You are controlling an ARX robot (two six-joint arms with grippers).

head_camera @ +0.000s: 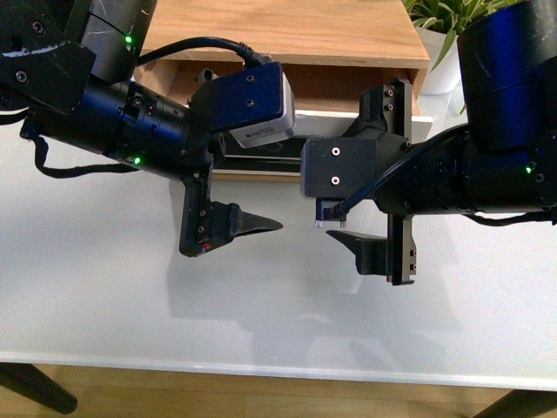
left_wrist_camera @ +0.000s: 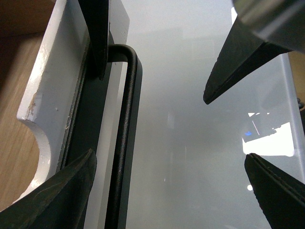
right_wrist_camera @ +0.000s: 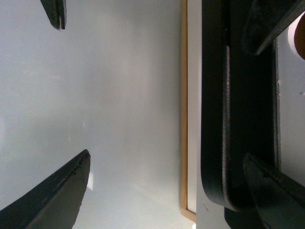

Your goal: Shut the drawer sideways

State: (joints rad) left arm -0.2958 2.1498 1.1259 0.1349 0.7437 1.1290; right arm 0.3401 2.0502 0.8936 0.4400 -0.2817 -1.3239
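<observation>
Plainly, left hand (left_wrist_camera: 170, 155) and right hand (right_wrist_camera: 167, 155) straddle the drawer (left_wrist_camera: 52, 95) front.

White, glossy table (head_camera: 261, 331) with its near edge in view, carried on dark legs (head_camera: 35, 387) above a wooden floor (head_camera: 261, 396). At the far side a light wood drawer unit (head_camera: 287, 30) rests on the tabletop, and its drawer (head_camera: 335, 87) stands pulled out over the surface. Just right of the unit stands a white plant pot (head_camera: 439, 65) with green leaves.
</observation>
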